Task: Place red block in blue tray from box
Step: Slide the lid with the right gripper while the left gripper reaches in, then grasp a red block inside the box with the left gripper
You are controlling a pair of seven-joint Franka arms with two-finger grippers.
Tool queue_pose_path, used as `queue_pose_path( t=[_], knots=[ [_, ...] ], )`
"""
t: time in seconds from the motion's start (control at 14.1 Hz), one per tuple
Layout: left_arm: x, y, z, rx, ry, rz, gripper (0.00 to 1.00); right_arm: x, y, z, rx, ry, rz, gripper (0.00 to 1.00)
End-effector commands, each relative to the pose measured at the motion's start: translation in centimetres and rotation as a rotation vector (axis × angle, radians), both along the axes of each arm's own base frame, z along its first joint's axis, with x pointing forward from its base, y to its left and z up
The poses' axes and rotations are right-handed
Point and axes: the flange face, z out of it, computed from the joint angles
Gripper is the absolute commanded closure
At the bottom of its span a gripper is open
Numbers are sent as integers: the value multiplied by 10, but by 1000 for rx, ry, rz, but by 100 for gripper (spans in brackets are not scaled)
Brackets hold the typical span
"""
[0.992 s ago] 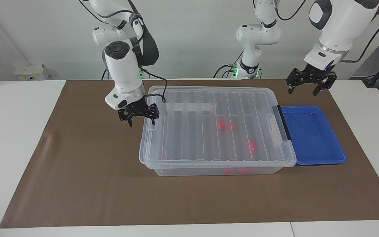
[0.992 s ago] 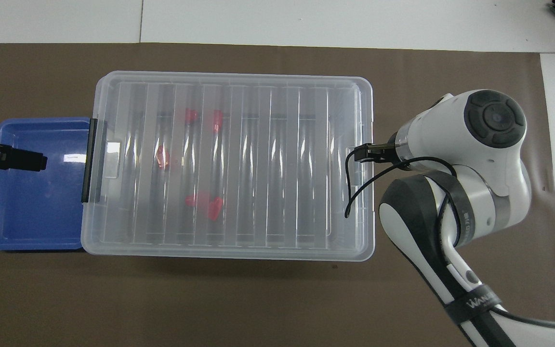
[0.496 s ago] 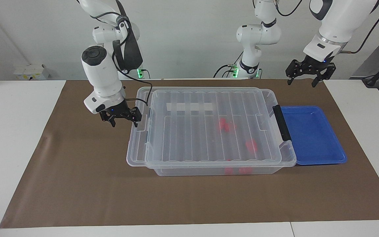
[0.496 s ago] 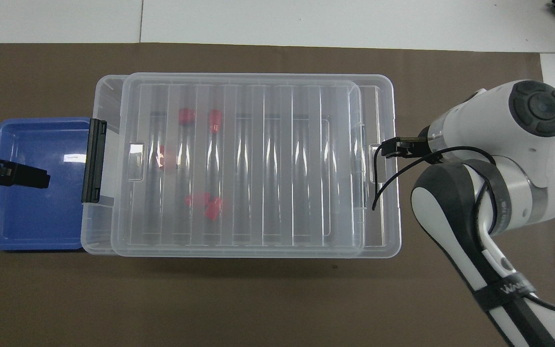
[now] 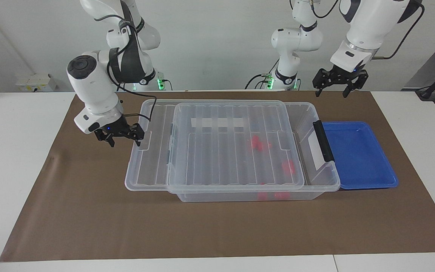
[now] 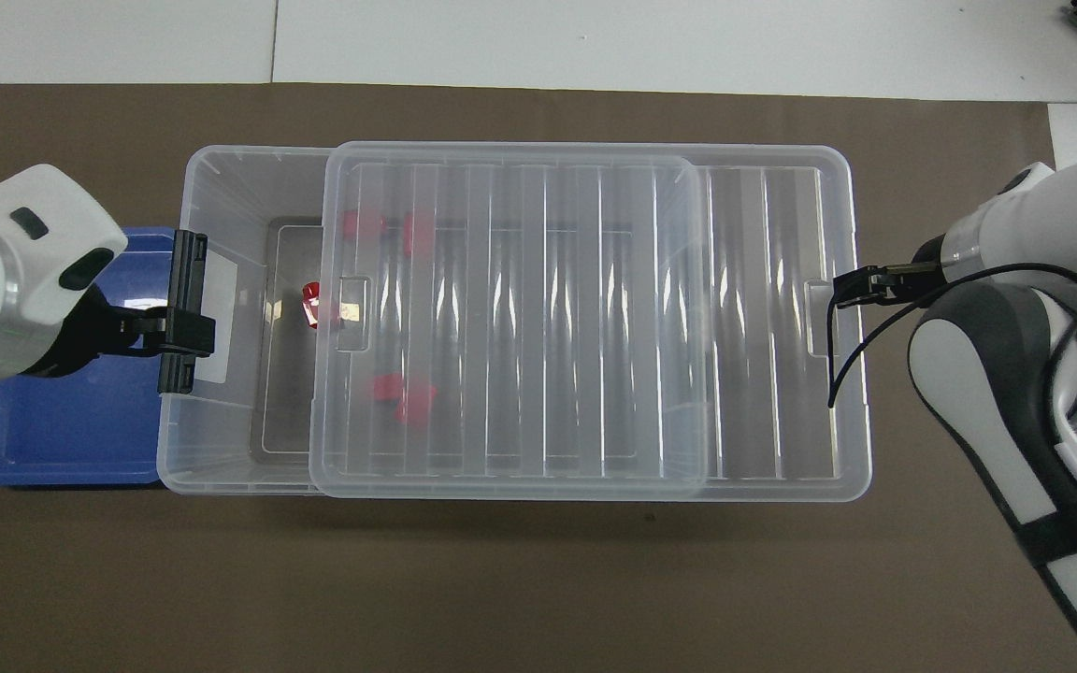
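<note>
The clear box (image 5: 317, 115) (image 6: 221, 187) stands mid-table with several red blocks inside. Its ribbed lid (image 5: 221, 151) (image 6: 595, 327) is slid partway off toward the right arm's end. One red block (image 6: 311, 304) (image 5: 288, 166) lies at the lid's edge near the uncovered end; the others show through the lid. The blue tray (image 5: 357, 158) (image 6: 52, 430) is empty and touches the box's black-handle end. My right gripper (image 5: 122, 138) (image 6: 852, 288) is open, with one finger hooked over the lid's end rim. My left gripper (image 5: 333, 85) (image 6: 141, 335) is open, raised high over the box's black handle (image 5: 322, 141).
A brown mat (image 5: 89, 211) covers the table under the box and tray. A white label (image 5: 315, 151) sits on the box's handle end. White tabletop (image 5: 13, 151) lies beside the mat at both ends.
The right gripper has drawn the lid toward the right arm's end, uncovering the handle end of the box. The left gripper has shifted from over the tray toward the box's handle.
</note>
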Motion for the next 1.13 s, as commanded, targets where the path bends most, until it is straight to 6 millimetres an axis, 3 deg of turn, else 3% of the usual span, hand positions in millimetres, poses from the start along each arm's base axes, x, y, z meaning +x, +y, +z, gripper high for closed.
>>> queue_pose_path(
  t=[0.0,0.21,0.64,0.85,1.06],
  knots=[
    [8,-14,-41,-28,-50,91,0,-9,-20,1,-3,10,21,0],
    [29,-35,-82,-48,-83,118,0,-9,-39,2,-4,8,46,0],
    [43,-39,-138,-81,-137,213,0,-14,-73,3,-2,25,42,0],
    [50,-35,-146,-87,-150,224,0,-15,-69,12,-4,11,43,0],
    [45,-29,-181,-96,-168,247,0,-16,-65,21,-7,4,44,0]
  ],
)
